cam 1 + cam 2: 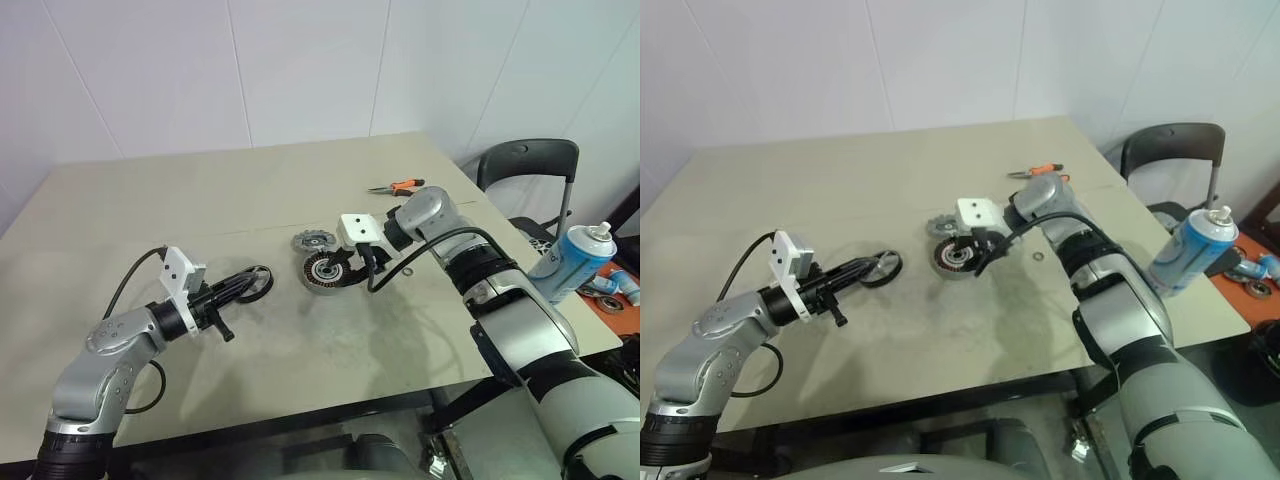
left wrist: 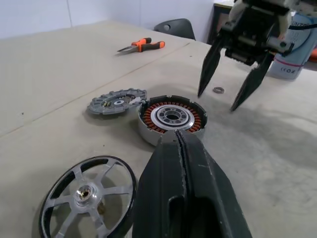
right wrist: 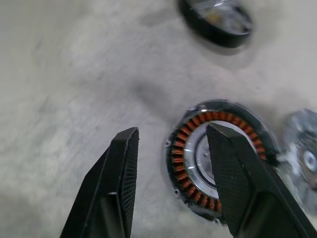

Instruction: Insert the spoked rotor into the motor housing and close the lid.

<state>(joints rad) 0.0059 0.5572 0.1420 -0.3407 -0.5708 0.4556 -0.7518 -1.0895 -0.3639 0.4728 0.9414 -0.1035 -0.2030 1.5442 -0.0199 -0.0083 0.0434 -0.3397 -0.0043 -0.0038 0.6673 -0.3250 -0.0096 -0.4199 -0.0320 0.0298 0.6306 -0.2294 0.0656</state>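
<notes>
Hovering right end effector [image 2: 233, 101], fingers apart, above motor housing [image 1: 322, 271] on bench [image 1: 150, 200]; left end effector [image 2: 181, 144] pressed together beside spoked rotor [image 2: 88, 196]. Likely steadying housing next; rotor awaiting pickup.

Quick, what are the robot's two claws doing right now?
Left claw: closed, holding nothing, beside the spoked rotor.
Right claw: open, empty, above the motor housing.

Beige counter [image 1: 200, 200], matte, faint seam line across its far part. Behind it, a white panelled wall [image 1: 300, 70] with thin vertical joints. Dark chair [image 1: 527, 165] with a curved backrest stands just beyond the counter's far right corner. Even, soft light.
</notes>
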